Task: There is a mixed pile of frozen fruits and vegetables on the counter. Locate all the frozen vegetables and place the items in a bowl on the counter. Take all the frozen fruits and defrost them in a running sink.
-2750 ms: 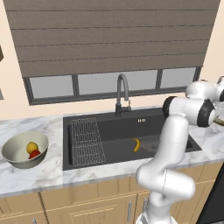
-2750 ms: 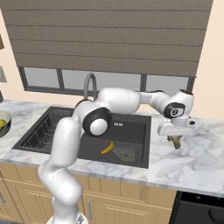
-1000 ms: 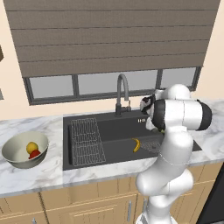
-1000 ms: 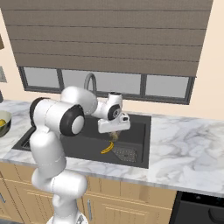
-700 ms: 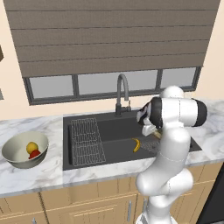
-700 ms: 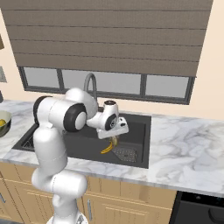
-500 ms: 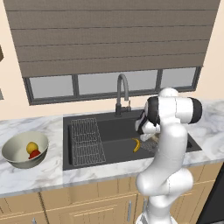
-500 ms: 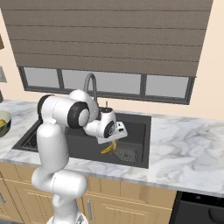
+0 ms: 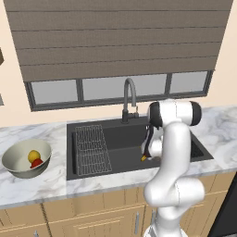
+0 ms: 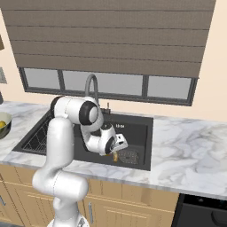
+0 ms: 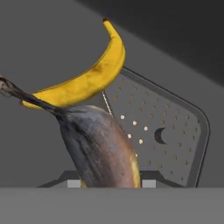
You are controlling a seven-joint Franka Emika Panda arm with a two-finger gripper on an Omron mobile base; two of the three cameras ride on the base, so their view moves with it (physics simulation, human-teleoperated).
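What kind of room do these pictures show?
It looks like a home kitchen, as a rendered scene. A black sink with a gooseneck tap is set in a white marble counter over wooden cabinet fronts, below a window with a blind. A bowl holding food stands beside it.

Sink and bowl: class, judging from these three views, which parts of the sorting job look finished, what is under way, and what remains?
Done: the red piece and yellow piece lie in the bowl, and one banana lies on the sink floor. In hand: the gripper, low in the sink, holds the second banana above the strainer. Left: releasing it; no water shows at the tap.
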